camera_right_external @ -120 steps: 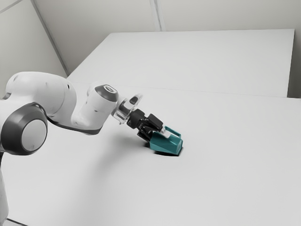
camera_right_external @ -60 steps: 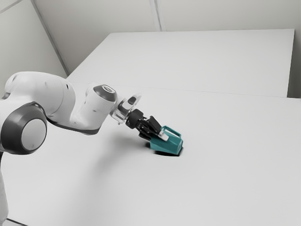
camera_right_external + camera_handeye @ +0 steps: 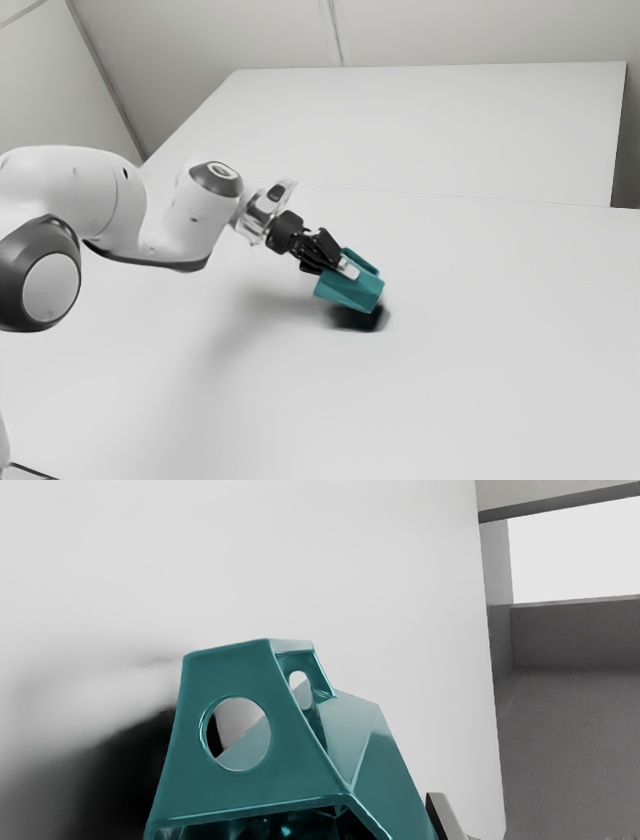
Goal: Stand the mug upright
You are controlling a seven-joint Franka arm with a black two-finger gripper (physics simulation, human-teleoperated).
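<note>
My gripper [image 3: 346,270] is shut on the teal mug [image 3: 350,292] in the exterior view, and the mug hangs tilted just above the table, a dark shadow below it. Its base points to the exterior view's right and slightly down, its handle on the upper side. In the wrist view the mug [image 3: 395,765] shows its handle with a round hole, and its open mouth faces the hand. One fingertip [image 3: 446,817] of my gripper lies against the mug's side there; the other finger is hidden.
The white table [image 3: 480,350] extends around the mug on all sides. A raised white panel [image 3: 430,130] stands behind it in the exterior view. In the wrist view, the table's edge runs beside a grey floor [image 3: 570,750].
The mug has risen off the table with my gripper, and its shadow has separated from it. The arm has drawn up and slightly toward the exterior view's left. Earlier the mug lay on the table.
</note>
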